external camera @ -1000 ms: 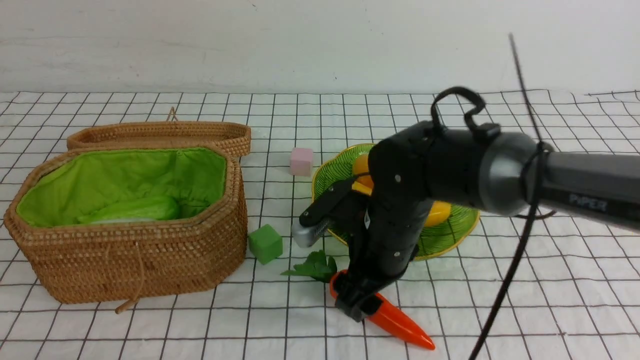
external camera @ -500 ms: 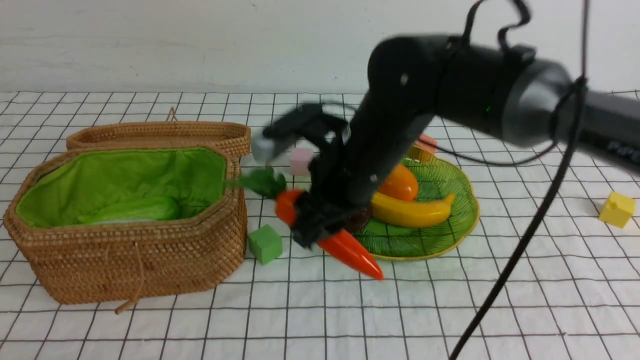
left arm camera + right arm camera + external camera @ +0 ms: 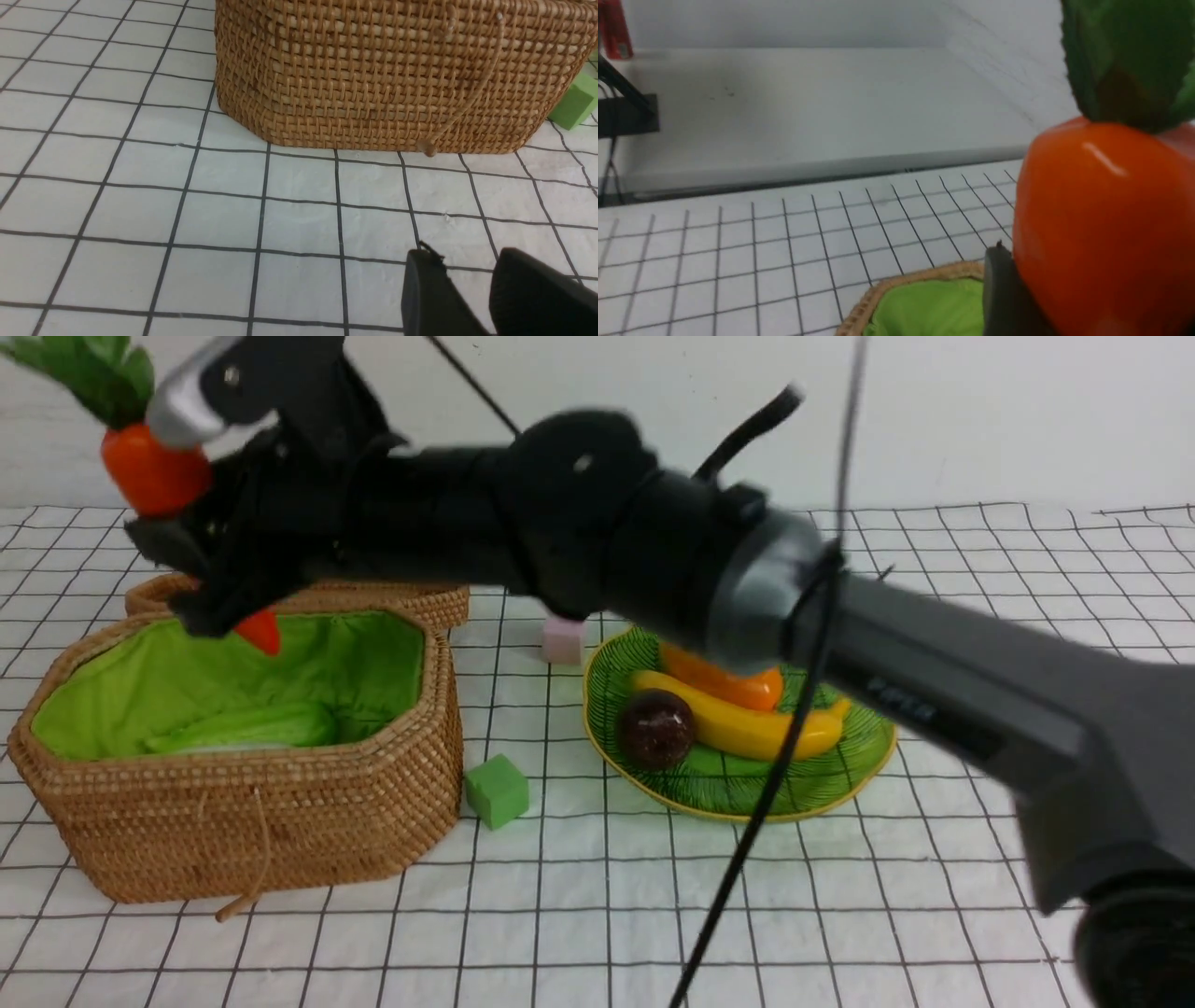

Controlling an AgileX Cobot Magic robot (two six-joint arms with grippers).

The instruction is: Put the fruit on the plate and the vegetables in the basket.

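Hovering over basket [image 3: 280,821] now, carrot [image 3: 149,476] (lifted, gripped)

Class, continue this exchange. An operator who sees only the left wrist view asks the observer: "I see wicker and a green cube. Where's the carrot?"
Observer: The right gripper, jaws shut on the carrot, holds it leaves-up above the open basket.
Operator: Anything inside the basket?
Observer: A light green vegetable lies on the green lining.
Operator: And the fruit?
Observer: The mango, banana and mangosteen sit on the plate.
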